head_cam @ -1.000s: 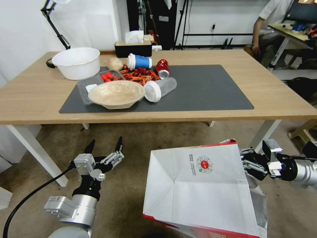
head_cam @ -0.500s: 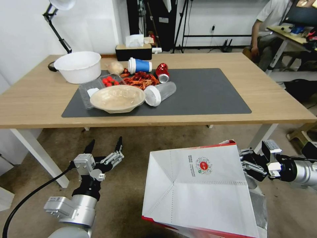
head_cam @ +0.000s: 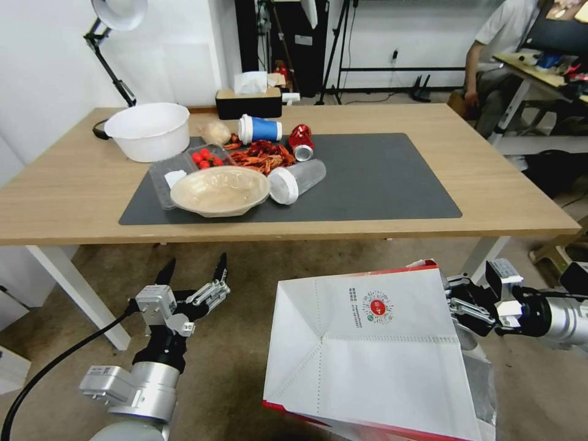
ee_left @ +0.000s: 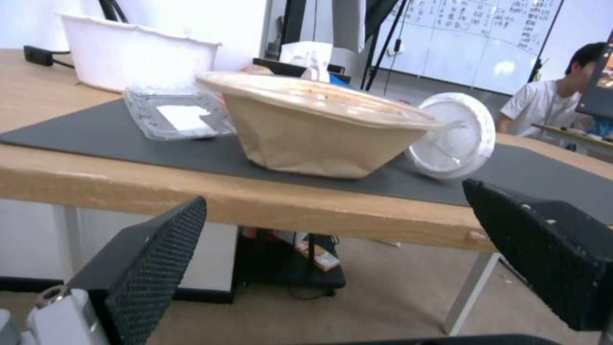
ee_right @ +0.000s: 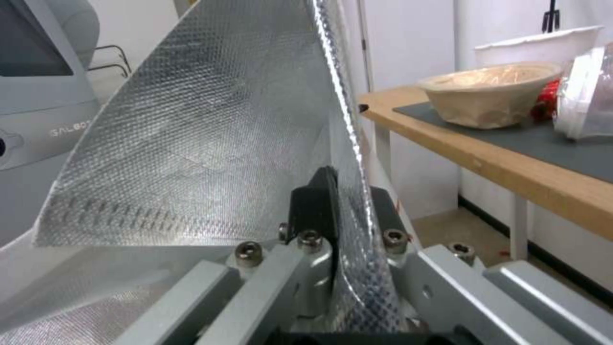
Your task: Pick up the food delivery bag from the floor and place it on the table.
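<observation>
Right hand point(head_cam: 456, 303) pinches the food delivery bag's point(head_cam: 367, 349) rim, carrying it clear of the floor point(head_cam: 245, 275); left hand point(head_cam: 193, 272) gapes empty. Lift higher to clear the worktop point(head_cam: 490, 184) edge.

head high, wrists low, table point(head_cam: 73, 190) shared

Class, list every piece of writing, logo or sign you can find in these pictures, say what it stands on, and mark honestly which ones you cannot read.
"GALBO", cut off at the picture's edge: on the grey robot body in the right wrist view.
Round red logo with small dark print beside it: on the food delivery bag; too small to read.
Handwriting on the whiteboard behind the table: too blurred to read.
No readable print on the blue cup or red can.
</observation>
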